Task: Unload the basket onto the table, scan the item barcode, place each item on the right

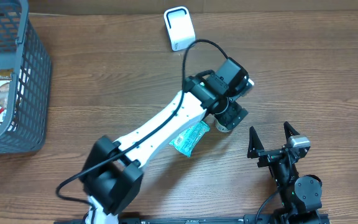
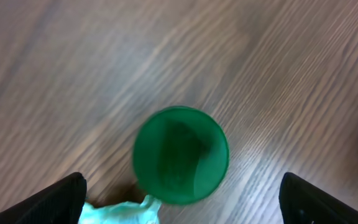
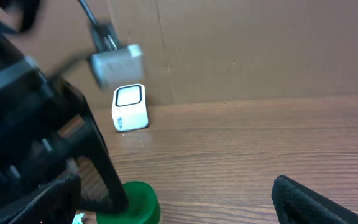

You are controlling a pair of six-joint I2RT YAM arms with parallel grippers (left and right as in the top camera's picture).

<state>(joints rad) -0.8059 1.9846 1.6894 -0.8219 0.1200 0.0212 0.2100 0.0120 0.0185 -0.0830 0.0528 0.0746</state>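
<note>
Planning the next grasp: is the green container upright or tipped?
Upright. The left wrist view looks straight down on the round top of the container; the right wrist view shows it standing on the table.

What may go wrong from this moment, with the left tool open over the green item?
1. The left tool is open over the green item, which stands upright; an off-centre close might tip it.
2. The teal packet lies right beside the item, near one finger; it might be caught in the grip.
3. No barcode shows in any view, so the item might face the scanner wrongly.
</note>
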